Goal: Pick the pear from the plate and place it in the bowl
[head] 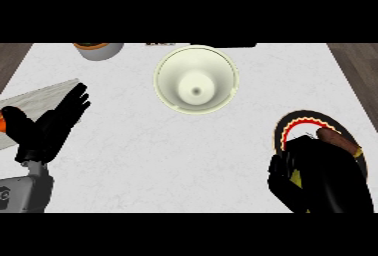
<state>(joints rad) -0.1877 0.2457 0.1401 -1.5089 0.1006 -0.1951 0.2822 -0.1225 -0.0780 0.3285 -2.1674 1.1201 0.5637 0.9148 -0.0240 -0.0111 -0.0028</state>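
Fingers of the right hand (319, 172) curl downward over the plate (289, 126) at the near right of the white counter (148, 155), and the back of the hand covers most of the plate's middle. A yellow-green shape, the pear (341, 140), shows under the hand, between thumb and fingers, lying on the plate and touching or nearly touching the fingers; whether the fingers actually close around it cannot be told, since the hand hides the contact. The plate is dark with a red and pale patterned ring, visible only along its far, left and right rim. On the left, the left hand (52, 127) rests near the edge with its fingers straight and slightly spread, pointing toward the far right, holding nothing; it lies over the corner of a grey board (40, 97), and a bit of orange (3, 123) shows at the very left edge beside it. The bowl (196, 79) stands far and center, well apart from both hands, pale cream with a deep hollow, and nothing lies in it. At the far left a grey cup (100, 50) with orange inside is cut by the upper edge.
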